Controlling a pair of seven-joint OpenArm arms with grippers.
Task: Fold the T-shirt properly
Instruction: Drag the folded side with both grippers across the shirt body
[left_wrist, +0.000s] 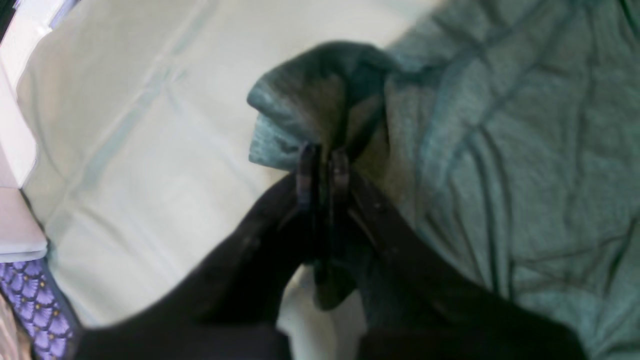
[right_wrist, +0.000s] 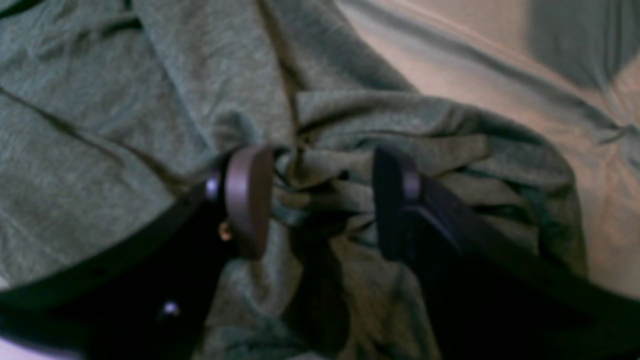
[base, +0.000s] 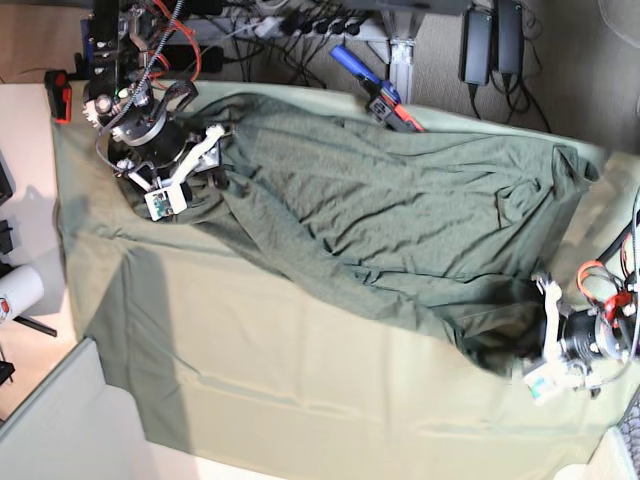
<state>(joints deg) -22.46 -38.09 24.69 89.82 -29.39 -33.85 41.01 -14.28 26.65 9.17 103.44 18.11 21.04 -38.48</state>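
Where left gripper (left_wrist: 324, 162) pinches, T-shirt (left_wrist: 500, 150) spreads rightward, bunched at fingertips

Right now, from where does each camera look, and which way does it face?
Left wrist: on the left arm, looking down its shut left tool pinching a T-shirt fold.
Right wrist: on the right arm, looking down the open right tool astride bunched shirt.
Base: overhead, facing down on the table cloth; both arms show.
All views share the shirt.

A pale green table cloth (base: 250, 400) covers the table, cables (base: 300, 25) behind.
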